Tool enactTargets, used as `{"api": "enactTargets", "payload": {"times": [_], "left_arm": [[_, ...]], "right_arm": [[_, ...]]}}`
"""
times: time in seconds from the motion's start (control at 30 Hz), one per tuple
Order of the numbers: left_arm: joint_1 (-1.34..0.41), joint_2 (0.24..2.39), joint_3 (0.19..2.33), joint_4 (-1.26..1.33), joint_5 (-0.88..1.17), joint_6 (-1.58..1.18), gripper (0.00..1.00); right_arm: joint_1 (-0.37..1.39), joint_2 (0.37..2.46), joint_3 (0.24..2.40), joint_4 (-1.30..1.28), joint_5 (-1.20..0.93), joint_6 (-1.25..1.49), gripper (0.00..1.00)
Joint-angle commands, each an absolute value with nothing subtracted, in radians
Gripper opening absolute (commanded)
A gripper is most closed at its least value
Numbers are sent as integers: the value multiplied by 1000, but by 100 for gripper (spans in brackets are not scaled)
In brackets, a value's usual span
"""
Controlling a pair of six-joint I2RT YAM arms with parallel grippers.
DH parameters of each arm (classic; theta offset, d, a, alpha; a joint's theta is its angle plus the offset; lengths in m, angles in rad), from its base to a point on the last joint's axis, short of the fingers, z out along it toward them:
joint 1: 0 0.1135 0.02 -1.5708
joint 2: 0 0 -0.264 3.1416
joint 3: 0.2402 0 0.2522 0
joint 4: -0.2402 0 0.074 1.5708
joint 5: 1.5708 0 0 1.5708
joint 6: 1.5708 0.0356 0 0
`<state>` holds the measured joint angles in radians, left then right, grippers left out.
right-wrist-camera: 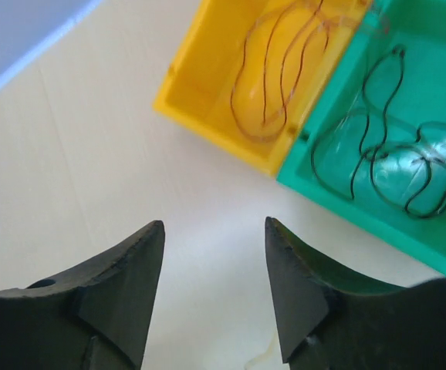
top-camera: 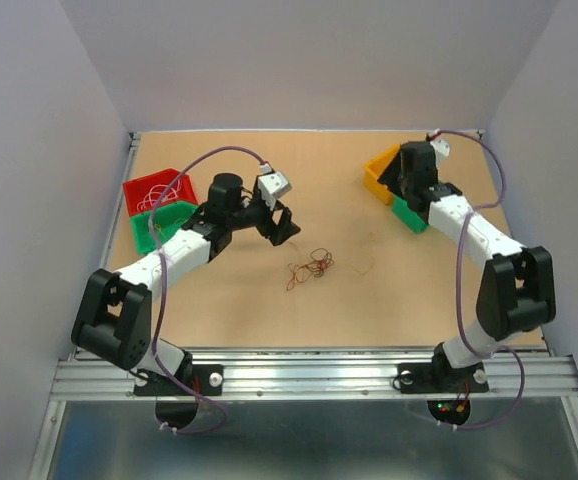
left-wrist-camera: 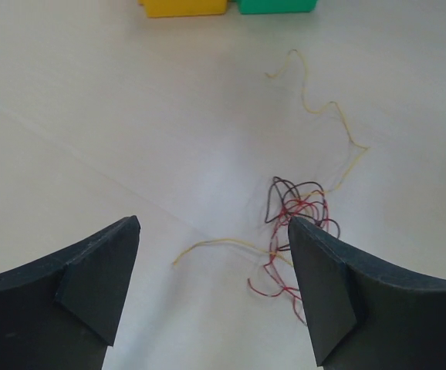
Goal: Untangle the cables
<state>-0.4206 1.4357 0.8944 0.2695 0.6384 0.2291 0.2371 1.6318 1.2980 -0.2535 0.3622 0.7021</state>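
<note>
Left gripper (left-wrist-camera: 214,231), jaws wide and empty, hovers by the tangled cables (left-wrist-camera: 300,204), apparently lining up a pick. Far right, the right gripper (right-wrist-camera: 215,231) gapes empty beside the bins (right-wrist-camera: 223,131).

I see my left arm (top-camera: 169,262) and right arm (top-camera: 474,235), white shells, black joints, a purple-grey cable (top-camera: 231,152) looping along each, dark wedge-shaped fingers (left-wrist-camera: 99,277), tiny lights on the right base (top-camera: 449,408)

green bin (right-wrist-camera: 346,208) cropped (right edge), cables (top-camera: 309,268) tiny
</note>
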Motion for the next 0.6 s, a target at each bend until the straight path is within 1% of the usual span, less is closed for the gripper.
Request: {"api": "enactTargets", "payload": {"times": [0.0,0.03,0.07,0.1,0.13,0.2,0.23,0.37,0.4,0.57], "left_arm": [[-527,1430,951,154,640,311,99],[-547,1434,965,131,624,336,99],[-563,1437,969,83,615,347,99],[-578,1443,974,60,598,362,99],[-613,1451,980,43,571,380,99],[-640,1462,982,5,488,391,99],[-652,1468,983,2,471,394,99],[-675,1491,1006,-64,434,393,98],[-680,1497,1012,-84,425,390,97],[-699,1564,1055,-150,362,371,88]], "right_arm": [[264,1516,1012,76,166,519,63],[264,1465,897,136,85,488,67],[264,1445,847,225,51,474,71],[264,1427,818,225,23,463,74],[264,1411,801,238,-33,451,75],[270,1356,744,236,-72,416,77],[271,1333,720,238,-83,413,79],[275,1192,623,241,-77,414,79],[275,1137,606,241,-71,417,79],[275,999,534,238,-64,425,80]]}}
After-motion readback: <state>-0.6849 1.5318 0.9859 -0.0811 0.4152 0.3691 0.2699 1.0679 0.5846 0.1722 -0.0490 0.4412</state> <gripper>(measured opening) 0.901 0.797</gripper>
